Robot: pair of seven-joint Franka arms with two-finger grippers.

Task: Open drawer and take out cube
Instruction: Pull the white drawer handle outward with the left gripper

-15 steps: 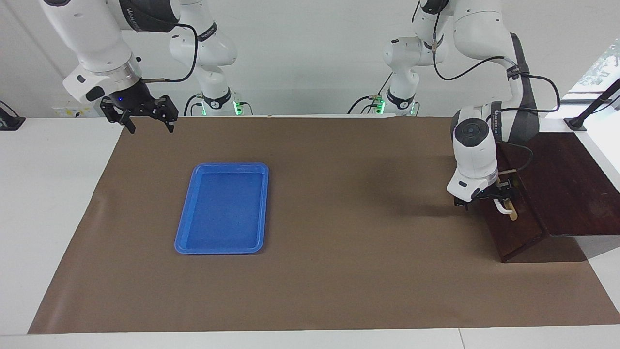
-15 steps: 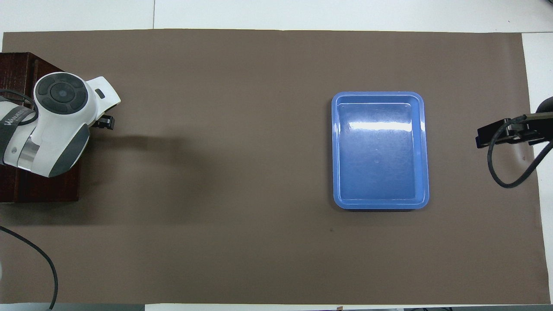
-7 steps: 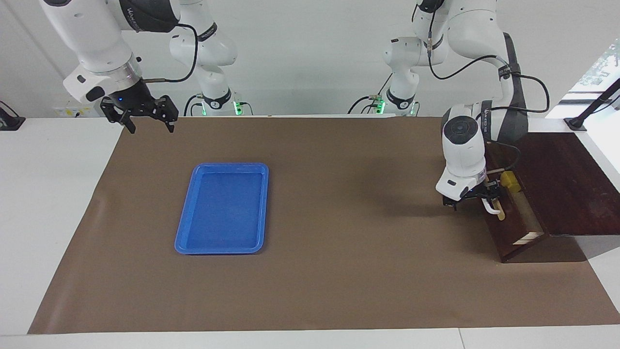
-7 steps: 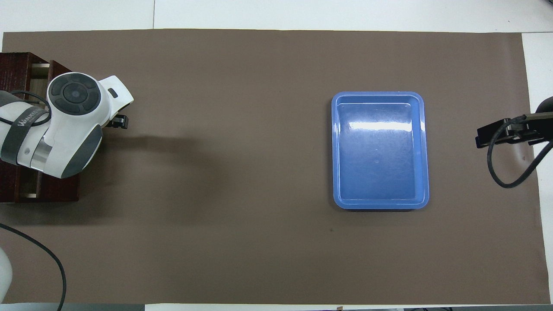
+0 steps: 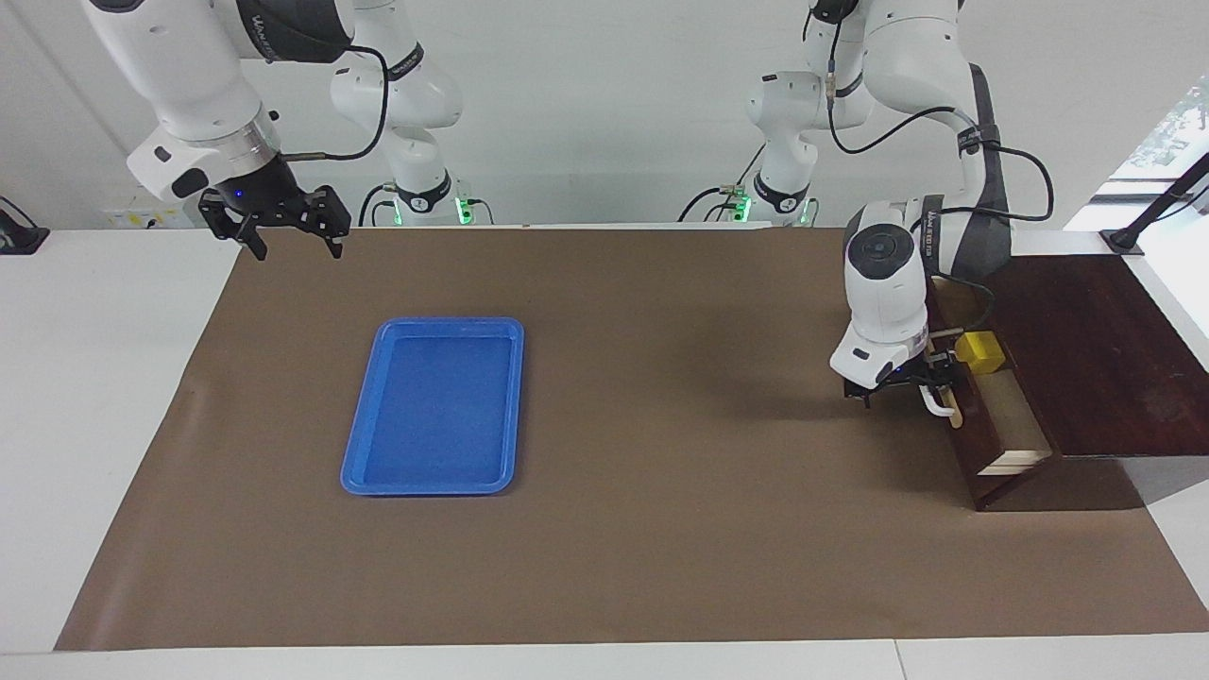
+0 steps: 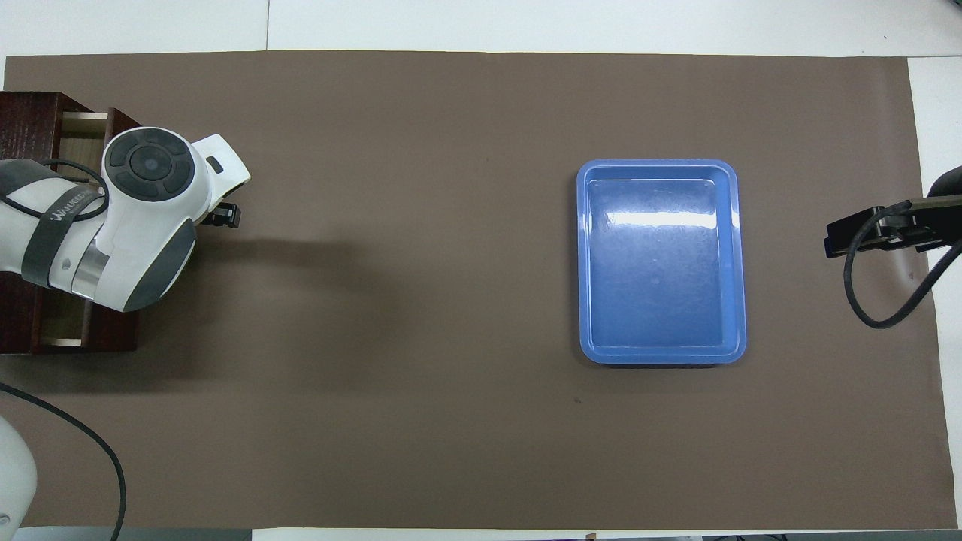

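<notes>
Drawer-opening under way: left hand (image 5: 930, 390) hooks the white bar handle (image 5: 935, 404) of the dark wooden drawer (image 5: 1001, 439), its grip unclear, exposing the small yellow cube (image 5: 980, 351) to lift next, while right hand (image 5: 293, 231) waits wide above the tabletop (image 5: 661, 529)

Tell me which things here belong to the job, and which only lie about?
Belong to the job:
- drawer, partly open
- yellow cube, inside the drawer
- left gripper, at the drawer's white handle

Only lying about:
- blue tray
- right gripper, waiting over the brown mat
</notes>
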